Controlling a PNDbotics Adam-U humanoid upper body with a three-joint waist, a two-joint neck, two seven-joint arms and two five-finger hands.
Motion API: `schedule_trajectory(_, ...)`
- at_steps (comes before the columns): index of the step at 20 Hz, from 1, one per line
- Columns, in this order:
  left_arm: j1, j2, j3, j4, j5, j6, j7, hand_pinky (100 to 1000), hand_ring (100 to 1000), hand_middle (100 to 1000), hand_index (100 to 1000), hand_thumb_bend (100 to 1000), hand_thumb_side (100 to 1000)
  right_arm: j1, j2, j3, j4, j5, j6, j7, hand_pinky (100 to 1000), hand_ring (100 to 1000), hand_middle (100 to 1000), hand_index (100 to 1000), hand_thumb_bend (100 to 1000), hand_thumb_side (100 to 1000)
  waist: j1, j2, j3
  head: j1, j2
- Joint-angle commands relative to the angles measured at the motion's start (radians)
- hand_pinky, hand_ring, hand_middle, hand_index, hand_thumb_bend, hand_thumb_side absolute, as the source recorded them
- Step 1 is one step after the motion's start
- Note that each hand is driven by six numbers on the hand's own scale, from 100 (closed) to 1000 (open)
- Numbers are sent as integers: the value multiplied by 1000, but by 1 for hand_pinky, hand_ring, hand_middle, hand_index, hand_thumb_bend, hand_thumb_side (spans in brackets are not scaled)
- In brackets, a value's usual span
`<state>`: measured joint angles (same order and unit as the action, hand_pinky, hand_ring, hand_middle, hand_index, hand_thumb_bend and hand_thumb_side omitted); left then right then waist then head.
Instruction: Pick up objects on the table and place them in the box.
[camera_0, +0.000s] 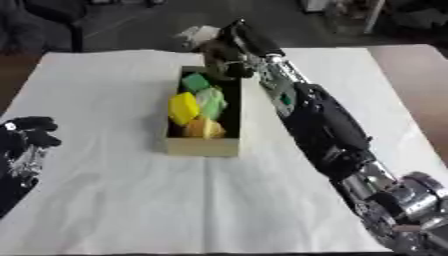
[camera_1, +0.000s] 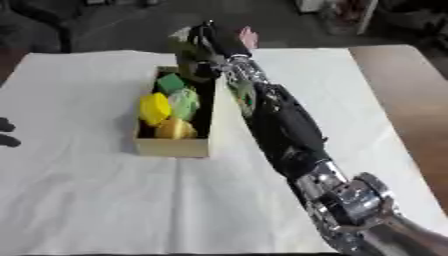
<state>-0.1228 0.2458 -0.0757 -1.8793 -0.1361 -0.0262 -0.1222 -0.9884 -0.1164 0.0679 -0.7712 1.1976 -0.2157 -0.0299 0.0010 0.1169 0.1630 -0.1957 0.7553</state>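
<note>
White cloth-covered table (camera_0: 105, 200). Long black right arm (camera_0: 319, 125) stretches to far end of tan rectangular cardboard box (camera_0: 203, 146); black right hand (camera_0: 229, 50) there, fingers curled over box end, grasp contents can't tell. Left hand (camera_0: 31, 131) idle at left edge, fingers open, holding nothing. Inside box: yellow block (camera_0: 183, 107), pale green piece (camera_0: 211, 102), orange-yellow piece (camera_0: 203, 128), green cube (camera_0: 195, 82).

A table (camera_0: 411, 75) with a brown top, mostly covered by a white cloth (camera_0: 131, 190). A long, open wooden box (camera_0: 203, 145) sits directly on the cloth, near its middle.
</note>
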Motion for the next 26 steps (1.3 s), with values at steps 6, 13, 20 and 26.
schedule_trajectory(6,-8,11,4,-7,1,-2,-1,752,592,628,733,100,562,-8,-23,-31,-30,121,-12,29,820,748,725,877,108,371,-6,-13,-8,8,-3)
schedule_trajectory(13,-1,15,12,0,-5,-1,7,753,592,627,733,100,567,67,-96,-23,-258,-188,-23,2,798,686,668,869,100,242,-19,-14,-33,34,2)
schedule_trajectory(20,-2,18,23,7,-11,-3,27,752,592,627,731,100,566,327,-191,17,-694,-916,-34,122,764,627,618,878,100,528,-40,-11,-68,72,5)
schedule_trajectory(26,6,17,33,13,-13,-3,53,750,590,625,727,100,566,597,-197,-37,-914,-1282,8,247,753,620,613,885,100,697,-52,-5,-93,105,14)
